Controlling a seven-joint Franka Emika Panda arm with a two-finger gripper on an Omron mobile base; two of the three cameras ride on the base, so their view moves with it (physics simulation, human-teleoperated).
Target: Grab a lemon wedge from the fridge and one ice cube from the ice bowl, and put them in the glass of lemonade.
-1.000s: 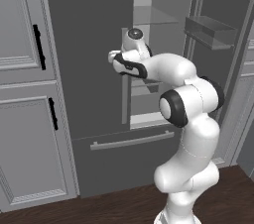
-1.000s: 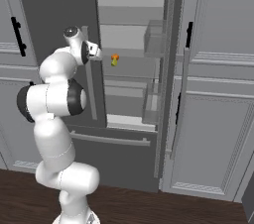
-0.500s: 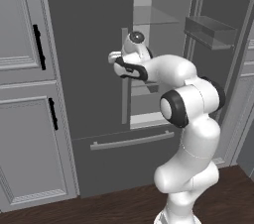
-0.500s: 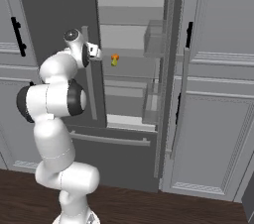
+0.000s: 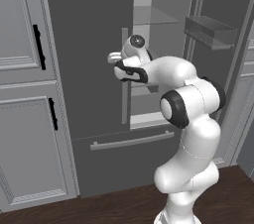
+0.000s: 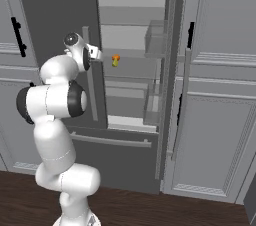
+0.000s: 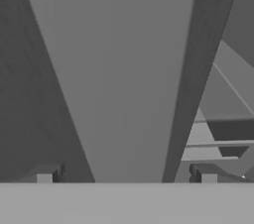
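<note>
Gripper (image 7: 126, 173): jaws spread wide, the left fridge door's handle between them. In the hand view the two fingertips (image 7: 49, 173) stand far apart, straddling a broad light grey bar that runs up the picture; I take this for the handle (image 5: 124, 77) of the left fridge door, seen very close. Whether the tips touch it cannot be told.

From the left base view the hand sits at the handle, level with the upper shelves, forearm reaching in from the right. From the right base view the hand is at the free edge of the left door, pointing toward the opening.

Fridge (image 6: 55, 15): right door swung open, left door closed or nearly so. Glass shelves and door bins visible inside.

Wedge (image 6: 115, 60): small yellow-orange spot on a middle shelf (image 6: 135, 65), near its front left, just beside the hand in the right base view. Not gripped, not touched.

Progress, as judged: early. Fridge is open on one side; wedge not yet taken. Left to do: pick wedge, carry to glass, then fetch one ice cube and drop it in too.

Against the earlier frames: next to no change. Arm, hand and doors sit in the same places, wedge on the same shelf spot, jaws as wide as before. Arm appears paused or creeping.
</note>
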